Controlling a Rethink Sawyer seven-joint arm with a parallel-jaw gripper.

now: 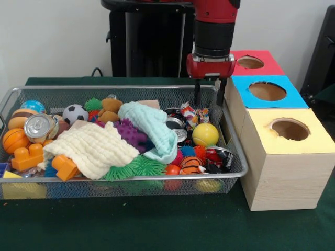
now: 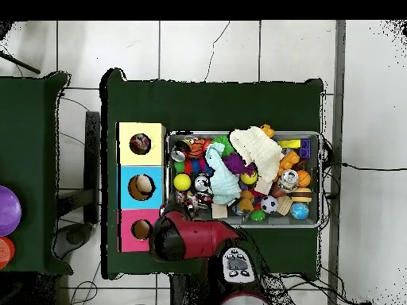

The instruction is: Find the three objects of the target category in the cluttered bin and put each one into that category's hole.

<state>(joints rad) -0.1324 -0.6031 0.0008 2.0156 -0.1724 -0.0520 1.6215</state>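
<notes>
Wire-mesh bin [image 1: 10, 99], crumpled cloths [image 1: 94, 149], spiky balls [image 1: 137, 168]

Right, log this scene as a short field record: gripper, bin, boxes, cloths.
gripper: open, empty, over the bin's far corner by the boxes
bin: wire mesh, packed with balls, cans, blocks, spiky toys
boxes: red-topped, blue-topped, yellow-topped, one round hole each
cloths: cream cloth and mint cloth lying over the clutter

Bin [image 1: 233, 157] beside boxes [image 1: 285, 172]; cloths [image 1: 94, 146] seemingly atop toys [image 1: 205, 134].
</notes>
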